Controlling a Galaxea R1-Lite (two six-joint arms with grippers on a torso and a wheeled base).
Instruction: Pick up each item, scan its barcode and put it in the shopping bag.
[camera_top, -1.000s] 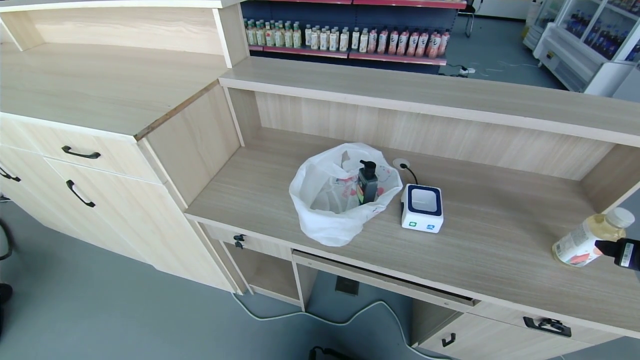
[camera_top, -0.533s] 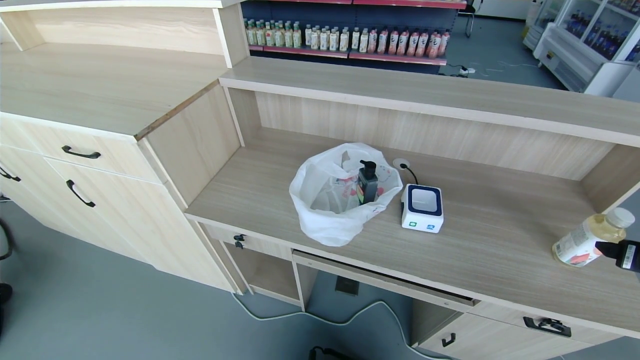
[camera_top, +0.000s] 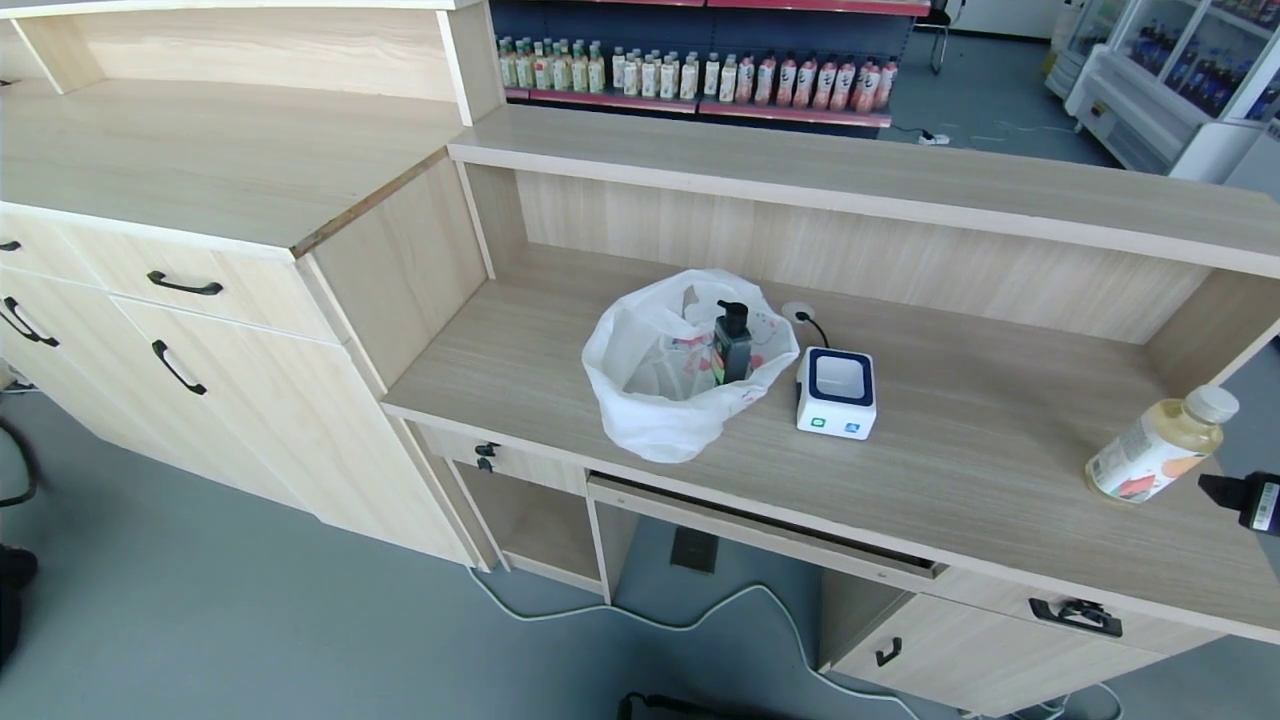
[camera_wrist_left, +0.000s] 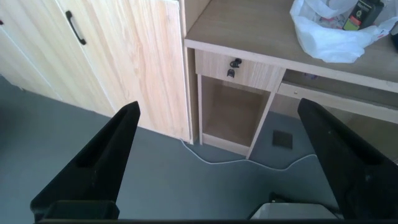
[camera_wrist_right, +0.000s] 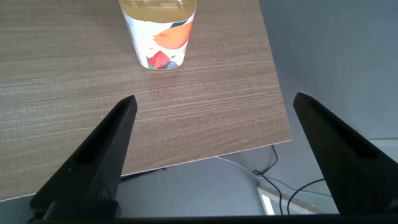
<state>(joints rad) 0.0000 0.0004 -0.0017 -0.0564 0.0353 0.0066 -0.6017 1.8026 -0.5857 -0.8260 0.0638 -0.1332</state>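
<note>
A white shopping bag (camera_top: 655, 415) stands open on the wooden counter (camera_top: 980, 450), and a dark pump bottle (camera_top: 732, 345) is upright inside it. The white scanner (camera_top: 836, 392) sits right beside the bag. A yellow drink bottle (camera_top: 1160, 447) with a white cap stands at the counter's right end, near the front corner. My right gripper (camera_wrist_right: 214, 101) is open and short of this bottle (camera_wrist_right: 160, 34), not touching it; one finger (camera_top: 1225, 490) pokes in at the head view's right edge. My left gripper (camera_wrist_left: 219, 107) hangs open over the floor, left of the bag (camera_wrist_left: 336, 37).
A raised shelf runs along the counter's back, and a side wall closes its right end. Tall cabinets (camera_top: 200, 330) stand to the left. Below the counter are a drawer (camera_wrist_left: 239, 65), an open recess and a cable (camera_wrist_left: 249, 158) on the floor.
The head camera has shifted, so the whole scene sits slightly higher. My right gripper has drawn back a little from the drink bottle.
</note>
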